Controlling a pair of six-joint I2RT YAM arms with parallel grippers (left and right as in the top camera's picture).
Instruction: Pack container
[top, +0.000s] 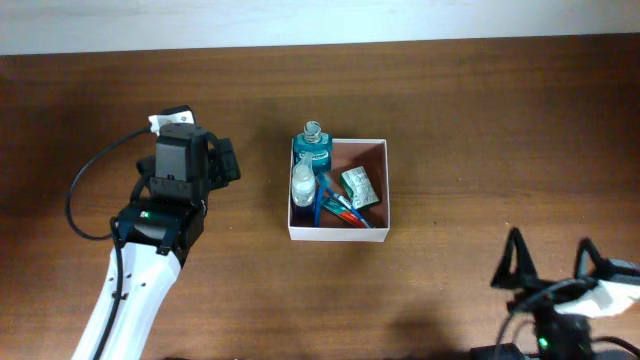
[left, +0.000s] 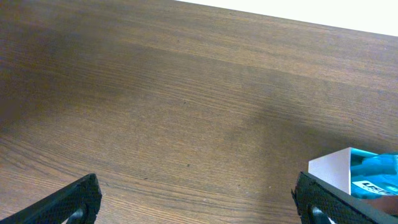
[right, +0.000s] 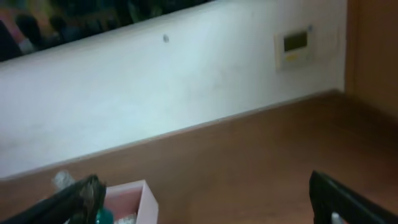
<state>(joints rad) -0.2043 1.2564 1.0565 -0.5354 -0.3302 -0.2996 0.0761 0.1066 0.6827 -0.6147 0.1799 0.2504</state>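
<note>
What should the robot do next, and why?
Probably just pull the left gripper and right gripper back to rest: both are open and empty, the box already holds bottles and a packet, and no loose item shows on the table.

The container (top: 338, 234), a square shallow box with thin white walls and a reddish-brown inside, sits flat and open-topped about mid-view overhead. It is partly filled, with bare floor toward one o'clock.

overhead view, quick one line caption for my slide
Overhead: container holding a blue bottle, a clear bottle and a packet; left gripper and right gripper open, apart from it.
</note>
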